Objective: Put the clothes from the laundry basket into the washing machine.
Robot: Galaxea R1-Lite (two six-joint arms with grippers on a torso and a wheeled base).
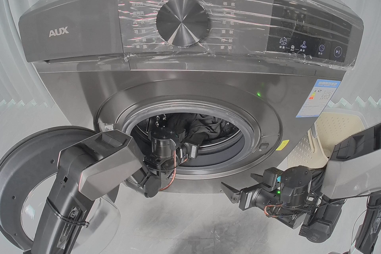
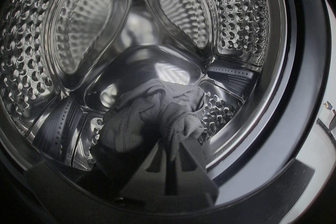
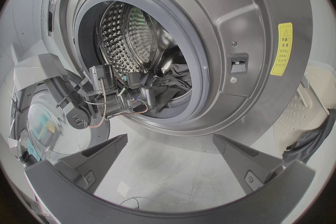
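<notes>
My left gripper (image 2: 172, 153) sits in the washing machine (image 1: 79, 84) mouth at 8 o'clock, fingers pinched on a dark grey garment (image 2: 140, 119) over the drum floor. My right gripper (image 3: 169, 138) hangs wide and empty at 5 o'clock below the mouth. The laundry basket (image 1: 343, 127) stands at 4 o'clock.

Pale, glossy grey floor (image 1: 190, 227) spreads below the right gripper (image 1: 240, 187), catching soft, even light. White pleated curtains (image 1: 14, 68) with a zigzag hem hang well behind it on either side. A small white square (image 3: 122, 188) lies on the floor beneath it
</notes>
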